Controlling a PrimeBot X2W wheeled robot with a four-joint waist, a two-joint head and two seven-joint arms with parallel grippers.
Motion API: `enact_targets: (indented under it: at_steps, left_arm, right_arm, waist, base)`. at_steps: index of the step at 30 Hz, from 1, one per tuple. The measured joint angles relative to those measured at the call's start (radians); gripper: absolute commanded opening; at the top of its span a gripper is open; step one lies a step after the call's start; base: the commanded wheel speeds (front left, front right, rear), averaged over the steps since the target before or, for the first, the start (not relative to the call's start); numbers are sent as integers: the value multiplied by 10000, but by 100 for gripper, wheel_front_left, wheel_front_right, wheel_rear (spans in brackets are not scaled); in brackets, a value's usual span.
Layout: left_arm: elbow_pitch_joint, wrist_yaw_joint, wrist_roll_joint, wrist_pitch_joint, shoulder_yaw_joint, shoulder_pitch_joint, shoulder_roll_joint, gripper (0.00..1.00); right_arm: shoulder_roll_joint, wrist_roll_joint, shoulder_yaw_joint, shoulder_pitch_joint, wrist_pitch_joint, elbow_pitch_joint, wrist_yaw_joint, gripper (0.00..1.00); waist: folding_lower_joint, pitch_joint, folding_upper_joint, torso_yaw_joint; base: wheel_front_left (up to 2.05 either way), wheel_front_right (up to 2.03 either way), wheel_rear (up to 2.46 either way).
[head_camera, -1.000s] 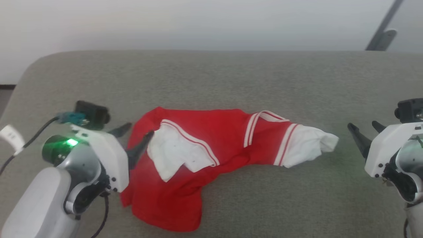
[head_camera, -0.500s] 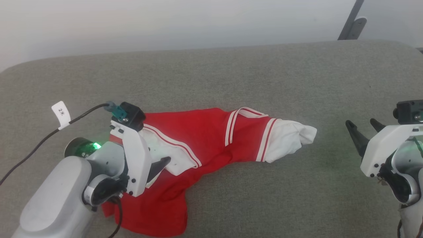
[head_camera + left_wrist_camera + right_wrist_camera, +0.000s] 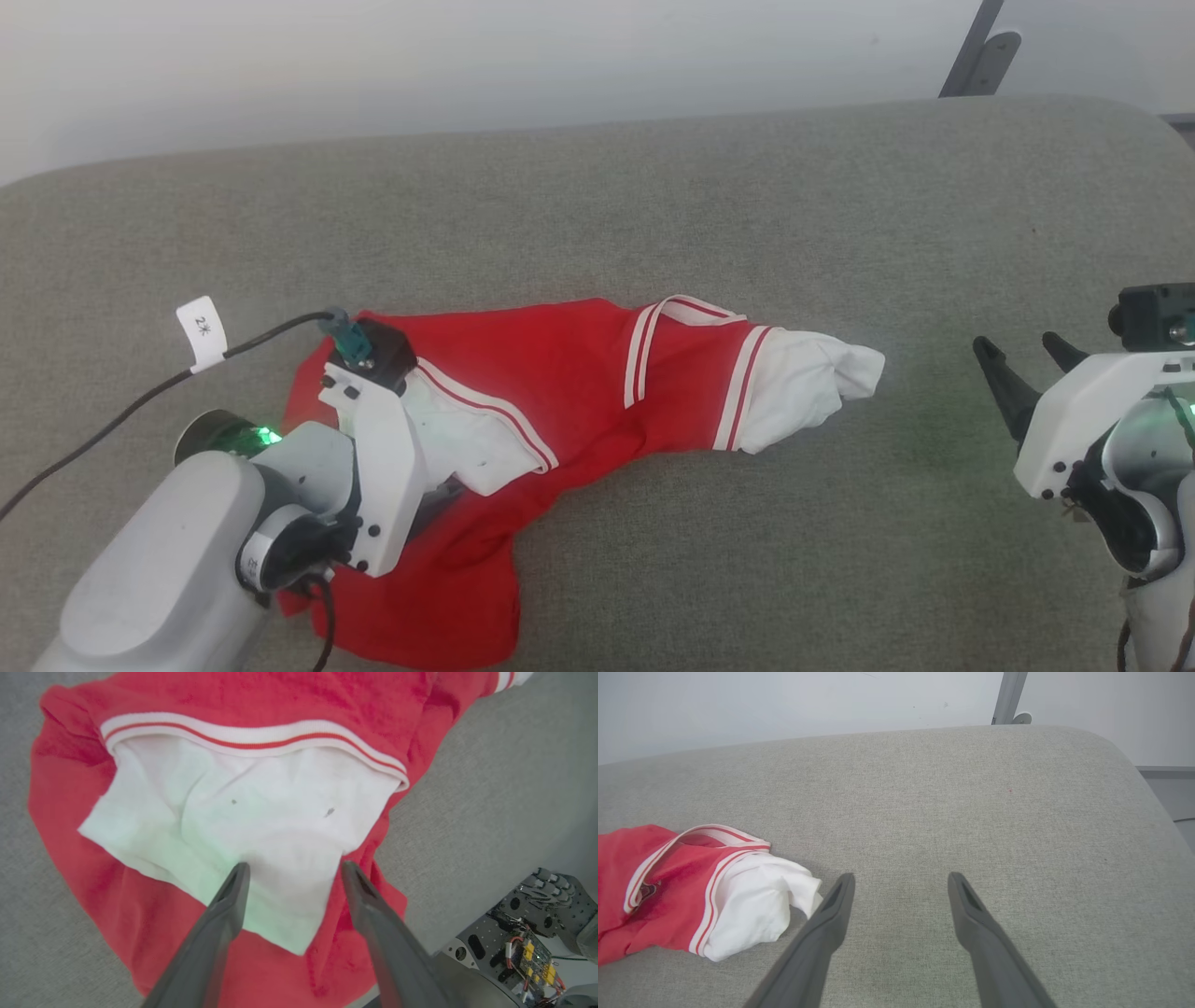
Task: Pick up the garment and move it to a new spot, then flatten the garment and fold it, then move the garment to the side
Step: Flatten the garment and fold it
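Garment (image 3: 560, 373) beneath spread left tool (image 3: 294, 865)

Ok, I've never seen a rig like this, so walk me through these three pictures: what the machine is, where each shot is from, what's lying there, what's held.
It is a two-armed robot. The wide picture comes from its head, looking down on a grey padded surface. The other two come from cameras on its wrists, each looking along that arm's two dark fingers. Lying crumpled is the garment, a red T-shirt with white sleeves. The left fingers stand spread open over one white sleeve; whether they touch it I cannot tell. The right fingers are open too, over bare surface beside the other sleeve. Nothing is held.
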Motion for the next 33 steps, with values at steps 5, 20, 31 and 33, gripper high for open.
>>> enact_targets:
  at_steps: [5,20,31,33]
  left_arm:
    - [374,-132,73,-173,-184,-13,2,100]
    - [826,-207,-10,-1233,48,-1271,-65,0]
    - [2510,61,497,-2909,941,-2861,184,0]
    - [2951,178,662,-3202,1018,-3057,242,0]
  right_arm:
    - [33,-44,-36,-46,4,-52,0,100]
    - [-17,-48,-94,-95,-4,-79,0,100]
    - [33,-23,151,-435,-109,-107,0,100]
    - [31,-25,150,-462,-123,-111,0,100]
  waist:
    - [-1,87,0,-1]
    - [0,275,0,44]
    - [0,765,0,-338]
    - [0,887,0,-424]
  base:
    - [0,0,0]
    - [0,0,0]
    - [0,0,0]
    - [0,0,0]
